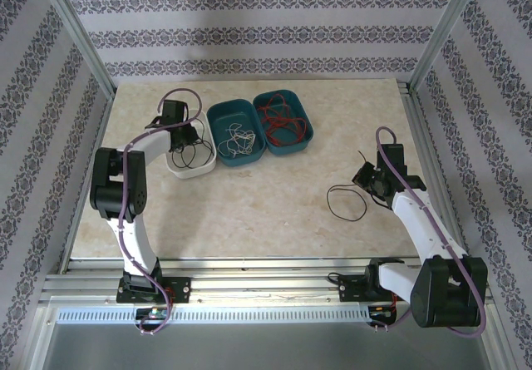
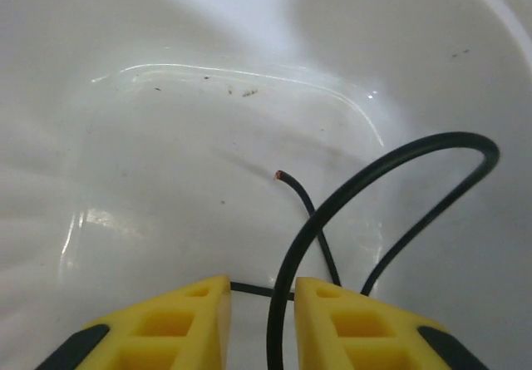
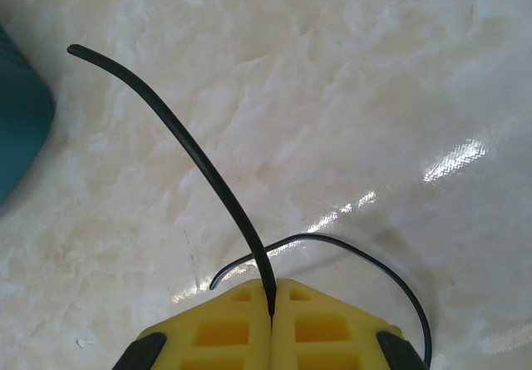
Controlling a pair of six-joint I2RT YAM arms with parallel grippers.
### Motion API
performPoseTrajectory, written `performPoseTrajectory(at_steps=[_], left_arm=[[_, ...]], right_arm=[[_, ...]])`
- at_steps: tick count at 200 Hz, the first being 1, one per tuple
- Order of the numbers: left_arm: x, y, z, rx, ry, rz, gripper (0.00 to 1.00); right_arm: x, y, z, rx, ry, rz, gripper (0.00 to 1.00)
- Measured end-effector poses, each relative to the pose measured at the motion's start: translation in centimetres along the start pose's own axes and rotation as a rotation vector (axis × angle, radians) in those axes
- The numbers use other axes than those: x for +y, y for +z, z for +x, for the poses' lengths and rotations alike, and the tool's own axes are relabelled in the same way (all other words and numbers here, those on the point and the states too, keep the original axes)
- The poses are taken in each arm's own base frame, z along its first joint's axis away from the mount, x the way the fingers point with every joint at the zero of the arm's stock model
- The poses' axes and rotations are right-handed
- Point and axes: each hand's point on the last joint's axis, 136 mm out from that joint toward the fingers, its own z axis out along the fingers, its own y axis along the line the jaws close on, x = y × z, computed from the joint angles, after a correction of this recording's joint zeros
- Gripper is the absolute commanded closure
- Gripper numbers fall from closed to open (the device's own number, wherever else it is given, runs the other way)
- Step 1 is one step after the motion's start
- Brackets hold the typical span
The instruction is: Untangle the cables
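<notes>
my right end effector (image 3: 273, 293) is pinched shut on a black cable (image 3: 191, 150), its loop trailing over the tabletop (image 3: 374, 96). my left end effector (image 2: 262, 293) stands slightly parted inside the white tub (image 2: 166, 96), with a second black cable (image 2: 399, 158) running loose through the gap. beside it, white cables (image 1: 239, 141) and red cables (image 1: 283, 120) fill two teal tubs (image 1: 243, 160).

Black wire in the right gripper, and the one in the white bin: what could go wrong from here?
1. The right gripper pinches its black wire only at the very fingertips, so the wire may slip free under a pull.
2. In the white bin, a black loop runs between the parted jaws of the left gripper; pulling away could snag it and drag it out.
</notes>
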Motion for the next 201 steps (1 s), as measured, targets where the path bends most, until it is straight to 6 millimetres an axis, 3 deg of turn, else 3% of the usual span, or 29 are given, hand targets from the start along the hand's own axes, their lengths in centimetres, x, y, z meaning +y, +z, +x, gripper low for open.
performPoseTrajectory(at_steps=[58,108,187,201], left_arm=[[0.7,0.0,-0.7,0.001,0.021,-0.064,0.47],[0.4,-0.7,-1.5,-0.010,0.029,-0.066,0.40],[-1.5,-7.1,-5.7,-0.139,0.033,-0.009,0.25],[-1.8,-8.4,-6.3,-0.164,0.034,0.005,0.19]], right_arm=[[-0.1,0.4,0.2,0.017,0.001,0.006,1.00],[-0.1,0.4,0.2,0.017,0.001,0.006,1.00],[-0.1,0.4,0.3,0.017,0.001,0.006,1.00],[-0.1,0.4,0.3,0.019,0.001,0.004,1.00]])
